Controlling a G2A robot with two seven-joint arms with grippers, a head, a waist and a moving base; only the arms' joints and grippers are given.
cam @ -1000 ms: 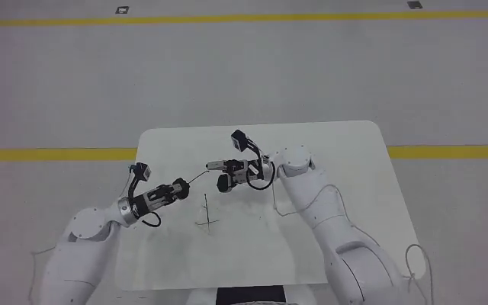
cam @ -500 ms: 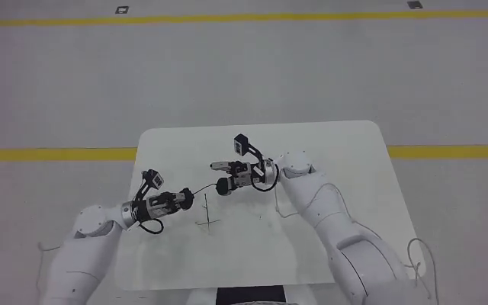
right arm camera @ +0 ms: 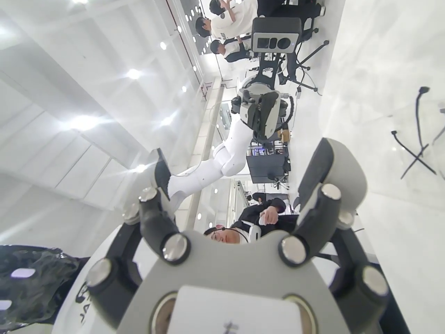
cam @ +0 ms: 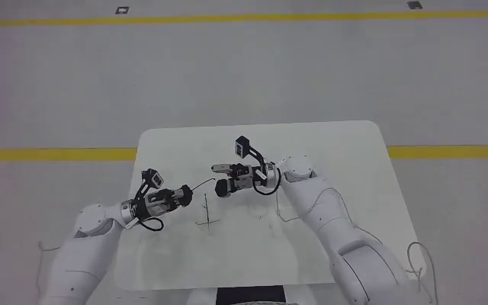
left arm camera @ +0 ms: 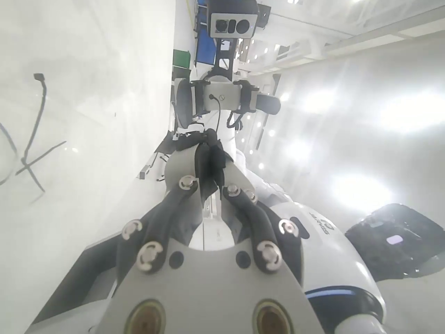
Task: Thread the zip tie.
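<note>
A thin black zip tie [cam: 200,185] is held at one end by my left gripper [cam: 186,195], which is shut on it left of the table's middle. In the left wrist view its fingers [left arm camera: 208,154] are pressed together. The tie's free end reaches up and right to my right gripper [cam: 220,178]. That gripper is open, one finger on either side of the tip. In the right wrist view its fingers [right arm camera: 158,175] are spread wide, with the left gripper [right arm camera: 261,111] straight ahead of them.
Two or three loose black zip ties [cam: 206,214] lie crossed on the white table [cam: 328,152], just nearer the robot than the grippers. They also appear as loose ties [left arm camera: 31,140] and loose ties [right arm camera: 415,147] in the wrist views. People sit in the room behind.
My left gripper has shifted slightly nearer and right with the tie, keeping its free end at the right gripper. The right gripper has shifted slightly nearer and stays open.
</note>
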